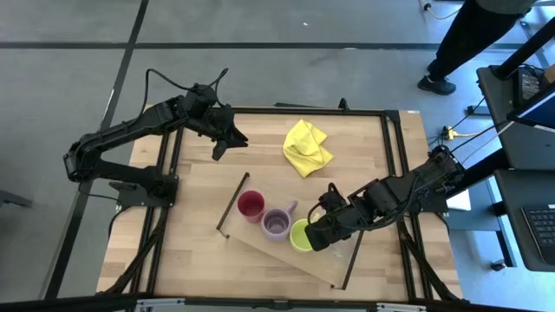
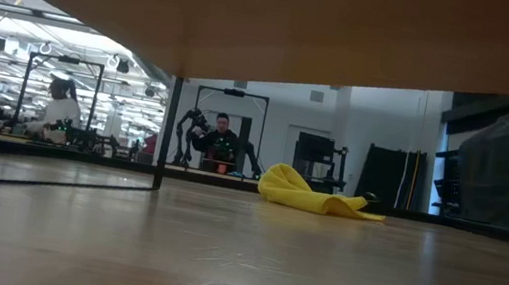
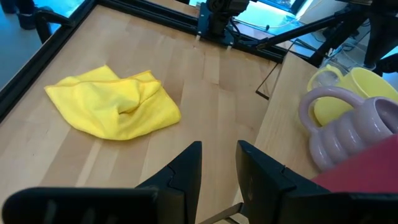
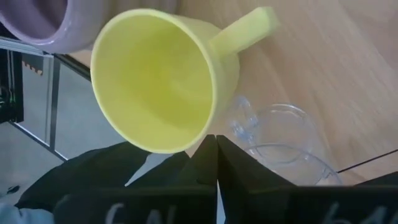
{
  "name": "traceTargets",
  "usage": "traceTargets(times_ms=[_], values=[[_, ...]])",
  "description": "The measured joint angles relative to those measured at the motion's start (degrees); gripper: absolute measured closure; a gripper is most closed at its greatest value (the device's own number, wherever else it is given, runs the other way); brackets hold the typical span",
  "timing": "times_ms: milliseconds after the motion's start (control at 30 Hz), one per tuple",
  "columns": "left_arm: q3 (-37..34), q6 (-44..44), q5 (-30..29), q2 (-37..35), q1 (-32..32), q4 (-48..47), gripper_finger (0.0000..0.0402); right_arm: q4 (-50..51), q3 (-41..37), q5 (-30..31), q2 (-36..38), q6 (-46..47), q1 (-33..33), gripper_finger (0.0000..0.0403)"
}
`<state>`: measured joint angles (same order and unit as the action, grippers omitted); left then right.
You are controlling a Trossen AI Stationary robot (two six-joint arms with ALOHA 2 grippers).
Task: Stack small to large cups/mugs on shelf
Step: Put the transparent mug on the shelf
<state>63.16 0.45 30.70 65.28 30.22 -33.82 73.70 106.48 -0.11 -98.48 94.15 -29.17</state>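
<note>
The light-wood shelf (image 1: 260, 253) lies slantwise on the table's near half. On it a red cup (image 1: 251, 205), a purple mug (image 1: 277, 224) and a yellow-green mug (image 1: 300, 236) stand upright in a row. A clear glass mug (image 4: 283, 143) stands on the board beside the yellow-green mug (image 4: 155, 74). My right gripper (image 1: 316, 234) is shut, its tips (image 4: 216, 146) at the yellow-green mug's side facing the table's right edge, next to the clear glass mug. My left gripper (image 1: 220, 149) hangs open and empty over the table's far left, above the wood (image 3: 219, 163). My right gripper's shut fingertips (image 4: 211, 149) lie at the yellow-green mug's outer wall just under its rim (image 4: 198, 138), coming slanting down from the table's right side. I cannot tell whether they touch it. The mug stands on the board.
A crumpled yellow cloth (image 1: 306, 147) lies on the table's far half, beyond the shelf. Black rails (image 1: 231, 204) stand at the shelf's short ends. The low view looks under the board (image 2: 272, 24). A person (image 1: 468, 39) stands beyond the far right corner.
</note>
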Motion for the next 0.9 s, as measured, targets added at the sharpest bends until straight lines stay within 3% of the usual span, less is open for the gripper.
traceTargets(times_ms=[900], values=[[0.0, 0.0, -0.2, 0.0, 0.0, 0.0, 0.0308, 8.8, 0.0, -1.7, 0.0, 0.4, 0.0, 0.0402]])
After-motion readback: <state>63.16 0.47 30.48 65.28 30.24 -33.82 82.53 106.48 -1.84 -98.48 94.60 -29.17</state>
